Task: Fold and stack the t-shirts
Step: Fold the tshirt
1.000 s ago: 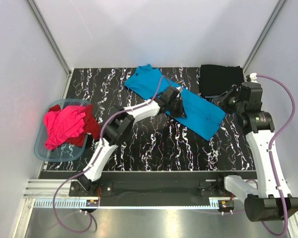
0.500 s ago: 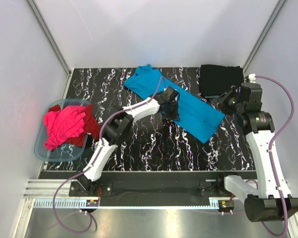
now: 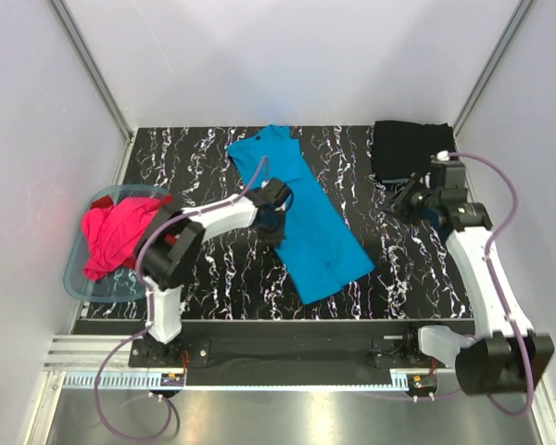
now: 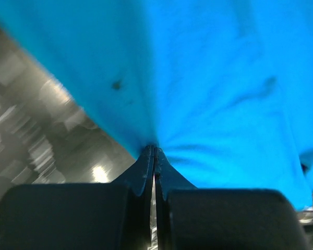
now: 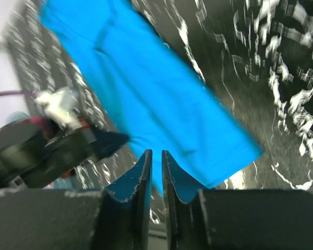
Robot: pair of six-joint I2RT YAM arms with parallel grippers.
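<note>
A turquoise-blue t-shirt (image 3: 306, 222) lies spread along the middle of the table, its hem toward the near edge. My left gripper (image 3: 274, 219) is shut on the shirt's left edge; the left wrist view shows the cloth (image 4: 219, 78) bunching into the closed fingertips of the left gripper (image 4: 155, 148). A folded black t-shirt (image 3: 410, 146) lies at the far right. Just in front of it hovers my right gripper (image 3: 404, 198). In the right wrist view the right gripper (image 5: 156, 153) has its jaws a narrow gap apart with nothing between them, above the blue shirt (image 5: 156, 94).
A translucent pale-blue tub (image 3: 74, 278) stands at the left edge, holding a heap of magenta-pink cloth (image 3: 116, 236) with red beside it. The left arm's elbow (image 3: 167, 243) reaches over the tub's right rim. White walls close in the table on three sides.
My left gripper has dragged the blue shirt leftward and toward the near edge, swinging it from slanted to nearly lengthwise. The right gripper has shifted slightly left, away from the shirt's corner.
</note>
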